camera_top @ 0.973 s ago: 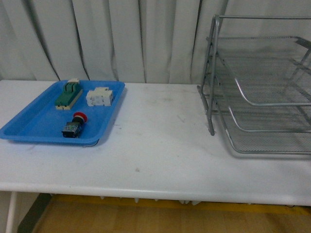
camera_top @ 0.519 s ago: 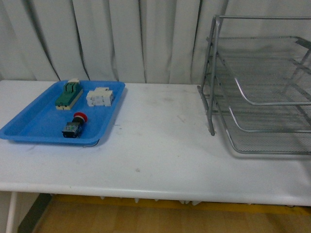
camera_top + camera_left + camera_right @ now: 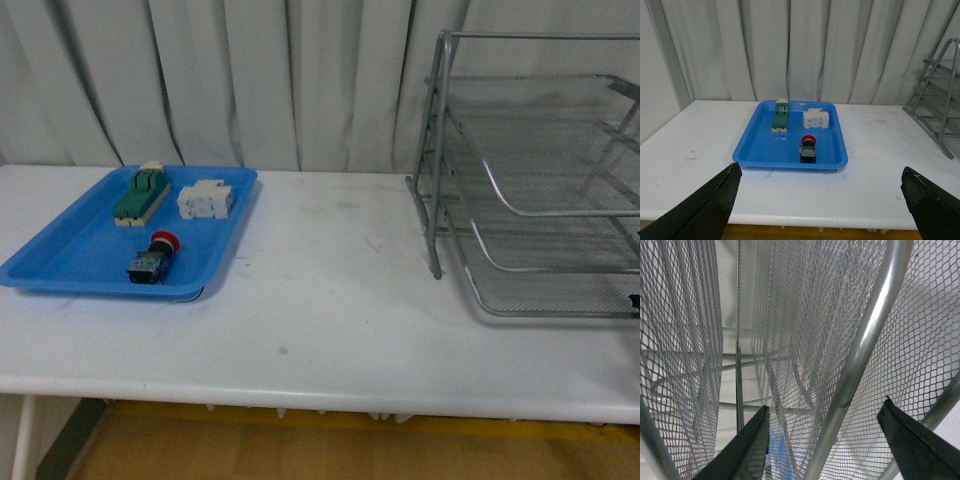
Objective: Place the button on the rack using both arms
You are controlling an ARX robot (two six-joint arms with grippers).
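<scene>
The button (image 3: 155, 258), with a red cap on a black body, lies on its side in the blue tray's near half; the left wrist view also shows the button (image 3: 808, 148). My left gripper (image 3: 820, 171) is open with nothing between its fingers. It hangs over the table's front edge, well short of the tray. The silver wire rack (image 3: 540, 200) with three tiers stands at the table's right. My right gripper (image 3: 826, 407) is open and empty, close against the rack's mesh and a frame tube (image 3: 875, 325). A small dark bit (image 3: 634, 298) shows at the front view's right edge.
The blue tray (image 3: 60, 262) sits at the table's left and also holds a green-and-cream terminal block (image 3: 140, 193) and a white blocky component (image 3: 205, 199). A grey curtain hangs behind the table. The white tabletop (image 3: 320, 290) stretches between tray and rack.
A small dark bit has appeared at the right edge of the front view, beside the rack's bottom tier. The button, tray and rack have not moved.
</scene>
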